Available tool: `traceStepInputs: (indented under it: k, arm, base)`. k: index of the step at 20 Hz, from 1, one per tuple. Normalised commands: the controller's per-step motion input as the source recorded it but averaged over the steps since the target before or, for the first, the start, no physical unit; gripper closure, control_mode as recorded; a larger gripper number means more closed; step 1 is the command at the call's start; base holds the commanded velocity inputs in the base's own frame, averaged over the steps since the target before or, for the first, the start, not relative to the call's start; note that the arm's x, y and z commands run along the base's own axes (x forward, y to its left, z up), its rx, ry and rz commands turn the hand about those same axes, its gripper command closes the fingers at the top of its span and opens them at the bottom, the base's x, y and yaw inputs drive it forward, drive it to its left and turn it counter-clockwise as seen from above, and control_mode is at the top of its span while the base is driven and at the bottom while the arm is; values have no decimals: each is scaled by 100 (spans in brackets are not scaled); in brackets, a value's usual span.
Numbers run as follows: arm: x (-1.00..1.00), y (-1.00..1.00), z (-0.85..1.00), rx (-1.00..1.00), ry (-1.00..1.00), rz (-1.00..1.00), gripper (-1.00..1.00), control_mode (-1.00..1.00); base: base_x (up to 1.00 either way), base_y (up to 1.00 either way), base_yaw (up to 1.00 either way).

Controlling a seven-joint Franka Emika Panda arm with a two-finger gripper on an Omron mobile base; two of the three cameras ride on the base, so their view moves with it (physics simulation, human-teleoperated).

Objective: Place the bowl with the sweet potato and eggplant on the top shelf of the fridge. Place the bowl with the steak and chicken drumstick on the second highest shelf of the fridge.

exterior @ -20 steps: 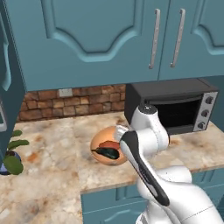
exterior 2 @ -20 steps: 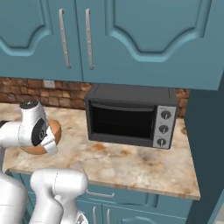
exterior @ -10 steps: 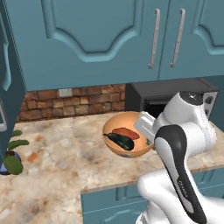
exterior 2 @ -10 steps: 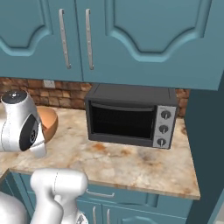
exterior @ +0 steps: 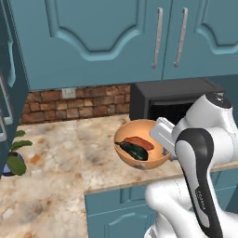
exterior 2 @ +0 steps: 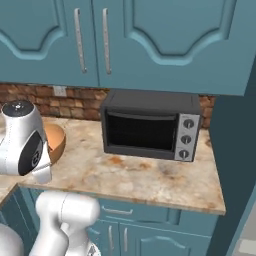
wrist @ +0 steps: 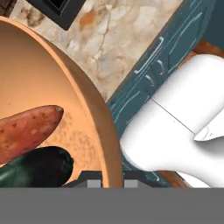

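Jaws: closed on bowl rim; gripper (wrist: 106, 183) sits at bottom of hand view, w/ rim running betw. the two tips.
Bowl (exterior: 142, 151): orange, held up off counter, tilted a bit; in front of microwave in left base view, just left of arm's white wrist. Right base view: part of bowl (exterior 2: 54, 142) peeks out behind the arm.
Sweet potato (exterior: 138, 142): reddish oblong, lying inside bowl, far side. Hand view: sweet potato (wrist: 27, 131) resting on bowl's inner wall.
Eggplant (exterior: 134, 151): dark green-black oblong, in bowl just beside sweet potato, nearer side; the two look touching in hand view, eggplant (wrist: 37, 168) below the potato there.
Counter (exterior: 56, 158): beige-brown marble top, blue drawer fronts under it.
Plant (exterior: 14, 158): green leaves at far left edge of counter, pot partly hidden by a leaf.
Microwave (exterior 2: 150, 125): black, door shut, three knobs on right side, standing on counter vs. brick wall.
Wall: red-brown brick strip w/ pale outlet (exterior: 68, 93).
Cabinets (exterior: 107, 37): blue upper doors w/ silver bar handles, above microwave.
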Motion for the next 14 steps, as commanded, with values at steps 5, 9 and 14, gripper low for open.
traceStepInputs:
  k: [5,9,14]
  arm:
    - [0,0,0,0,0,0,100,100]
    - [0,0,0,0,0,0,100,100]
    - [0,0,0,0,0,0,100,100]
  base:
    - [-100,-54,-12]
    - [-57,-100,-20]
    - [-1,-100,-16]
